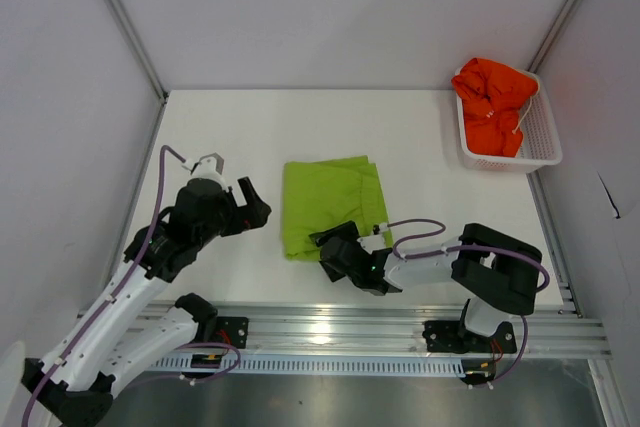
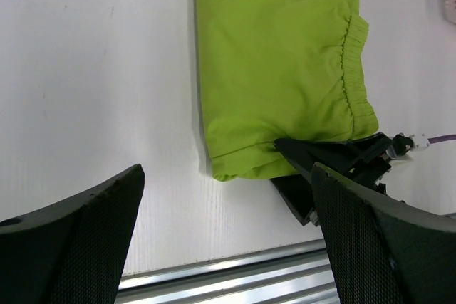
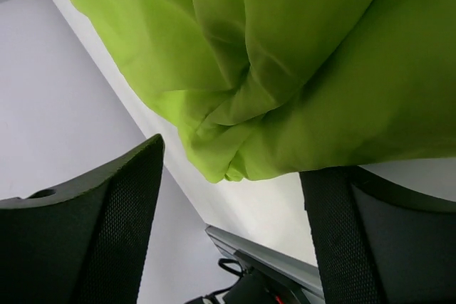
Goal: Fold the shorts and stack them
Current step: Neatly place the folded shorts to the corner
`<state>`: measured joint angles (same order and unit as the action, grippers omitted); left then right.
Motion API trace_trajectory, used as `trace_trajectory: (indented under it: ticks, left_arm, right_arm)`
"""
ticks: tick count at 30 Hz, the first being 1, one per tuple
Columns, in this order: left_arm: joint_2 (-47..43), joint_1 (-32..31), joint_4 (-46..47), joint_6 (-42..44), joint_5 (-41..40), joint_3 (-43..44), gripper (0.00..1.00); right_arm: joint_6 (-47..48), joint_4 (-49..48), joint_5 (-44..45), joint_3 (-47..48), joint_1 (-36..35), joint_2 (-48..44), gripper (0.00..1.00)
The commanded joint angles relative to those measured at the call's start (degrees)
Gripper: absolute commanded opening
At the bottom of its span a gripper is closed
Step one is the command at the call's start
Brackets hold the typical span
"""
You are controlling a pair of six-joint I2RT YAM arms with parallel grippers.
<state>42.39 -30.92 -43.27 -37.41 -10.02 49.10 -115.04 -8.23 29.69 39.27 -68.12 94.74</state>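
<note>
Straddling the near hem of the lime green shorts (image 1: 330, 202), the right end effector (image 1: 330, 245) has its fingers spread wide. A bunched corner of the green fabric sits in the gap between them, not pinched. To the left of the green shorts and apart from them, the left end effector (image 1: 255, 204) hovers over the white tabletop (image 1: 250, 127), jaws fully apart with nothing between them. The green shorts lie flat, folded into a rough rectangle, with the gathered elastic edge along their right side. Well beyond the green shorts and to their right, the orange-red shorts (image 1: 492, 102) sit crumpled in a white mesh basket (image 1: 545, 147), one white drawstring showing.
</note>
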Motion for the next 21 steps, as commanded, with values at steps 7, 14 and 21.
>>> trace_trajectory:
  ticks: [7,14,21]
  left_arm:
    - [-2.8,0.5,-2.5,1.6,-3.6,2.7,0.99]
    - [-3.5,0.5,-3.5,2.2,-5.2,3.5,0.99]
    - [-2.6,0.5,-4.8,2.8,-6.3,5.7,0.99]
  right_arm:
    - [-20.6,3.1,6.3,0.3,0.6,4.8,0.25]
    - [-9.6,3.5,7.2,1.1,1.2,3.0,0.0]
    - [17.1,-0.2,-5.2,13.5,0.0,11.5,0.0]
